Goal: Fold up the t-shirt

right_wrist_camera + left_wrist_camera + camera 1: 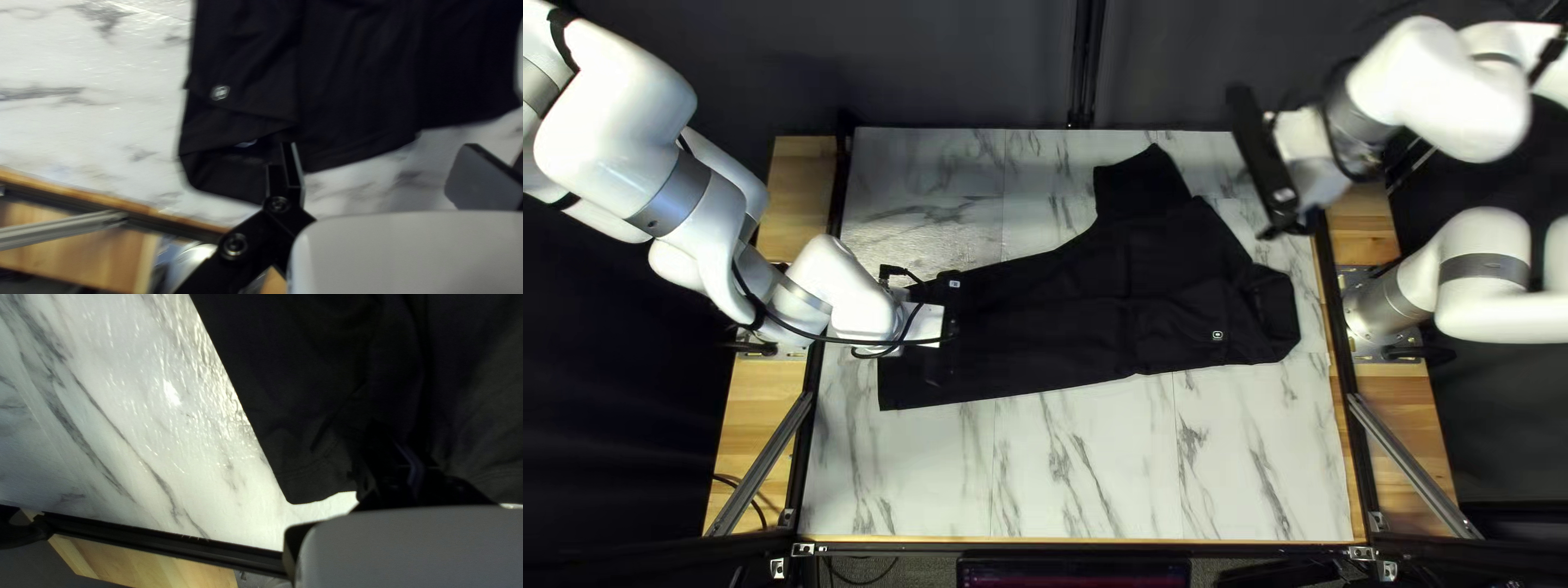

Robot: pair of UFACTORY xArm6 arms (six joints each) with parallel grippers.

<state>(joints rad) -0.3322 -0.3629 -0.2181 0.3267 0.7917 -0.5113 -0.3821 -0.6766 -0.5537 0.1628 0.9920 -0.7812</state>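
I judge the black T-shirt (pixel 1176 283), lying on the bench (pixel 1067 468), light, limp and best pinched at its projecting sleeve (pixel 1138 187); the right pincer (pixel 381 149) stands wide open, but I cannot tell the left pincer's (pixel 408 465) state.

My right gripper (pixel 1263 161) gapes above the table's (pixel 1089 468) far right corner; my left gripper (pixel 951 327) seems low over its left side.
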